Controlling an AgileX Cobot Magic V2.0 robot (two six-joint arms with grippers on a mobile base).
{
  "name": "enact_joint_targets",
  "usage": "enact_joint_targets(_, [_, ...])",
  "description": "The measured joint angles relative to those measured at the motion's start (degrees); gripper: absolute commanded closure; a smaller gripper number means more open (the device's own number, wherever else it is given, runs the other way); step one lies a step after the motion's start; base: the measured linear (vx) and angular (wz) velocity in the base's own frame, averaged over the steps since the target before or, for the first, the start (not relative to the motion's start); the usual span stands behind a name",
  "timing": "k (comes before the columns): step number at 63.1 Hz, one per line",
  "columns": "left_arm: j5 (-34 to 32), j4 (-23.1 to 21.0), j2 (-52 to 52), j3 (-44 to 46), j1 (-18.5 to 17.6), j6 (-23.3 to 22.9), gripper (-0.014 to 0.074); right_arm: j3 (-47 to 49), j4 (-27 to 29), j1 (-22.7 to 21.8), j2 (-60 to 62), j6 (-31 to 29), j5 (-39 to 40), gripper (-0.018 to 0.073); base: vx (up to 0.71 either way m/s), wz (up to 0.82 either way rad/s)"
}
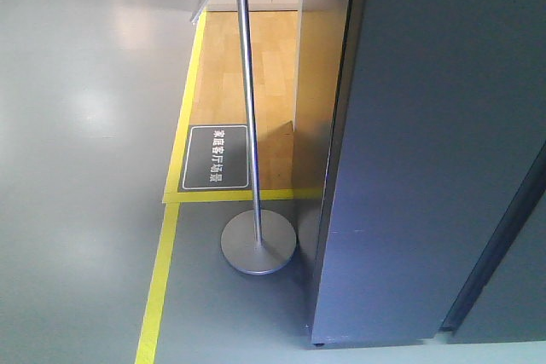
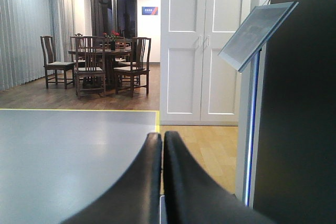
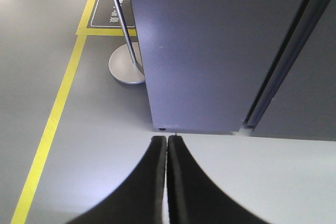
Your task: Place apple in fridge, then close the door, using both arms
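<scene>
Your fridge (image 1: 435, 151) fills the right of the front view: a tall slab with a smooth, matte dark grey face, standing on the grey floor (image 1: 77, 168). A dark vertical seam (image 1: 503, 236) cuts its right side, and the door looks shut against the body, though you cannot tell from these views exactly where door and cabinet divide. The apple does not show in any view.

From the right wrist camera, your right end effector (image 3: 167, 145) hangs low in front of the fridge's bottom edge, its two curved, glossy black fingers (image 3: 149, 182) pressed together with only a hairline between them, pinching nothing. From the left wrist camera, your left end effector (image 2: 161, 142) is likewise pressed together and holds nothing, its black fingers (image 2: 184, 182) pointing out across the room, with the fridge's dark side at the right edge of that view.

Just beside the fridge stands a sign stand (image 1: 248, 100): a slim brushed-metal pole on a round, flat metal base (image 1: 258, 242), carrying a tilted rectangular panel (image 2: 255, 32). Yellow tape lines (image 1: 162, 270) edge the smooth grey floor and frame a patch of pale wood flooring (image 1: 264, 66), where a dark rounded-rectangle floor label (image 1: 216, 157) with white characters lies. Farther off you see white panelled double doors (image 2: 199, 45) and a set of dark wooden chairs (image 2: 89, 64) around a table.
</scene>
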State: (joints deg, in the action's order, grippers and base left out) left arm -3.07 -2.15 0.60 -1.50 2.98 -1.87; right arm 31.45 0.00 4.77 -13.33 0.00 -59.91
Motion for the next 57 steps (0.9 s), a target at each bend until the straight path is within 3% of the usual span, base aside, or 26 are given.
enact_joint_targets(9, [0.0,0.0,0.0,0.0,0.0,0.0,0.0603,-3.3,-1.5,0.0,1.8,-0.6,8.0,0.0563,0.0,0.0])
enact_joint_targets(23, [0.0,0.0,0.0,0.0,0.0,0.0,0.0603,-20.3,-2.0,0.0,10.4,-1.6,34.6,0.0563,0.0,0.0])
enact_joint_targets(37, [-0.1,0.0,0.0,0.0,0.0,0.0,0.0603,-32.5,-2.1,0.0,13.9,-1.6,52.5,0.0563,0.0,0.0])
enact_joint_targets(57, [-0.1,0.0,0.0,0.0,0.0,0.0,0.0603,-32.9,-2.0,-3.0,13.9,-0.5,57.6,0.0563,0.0,0.0])
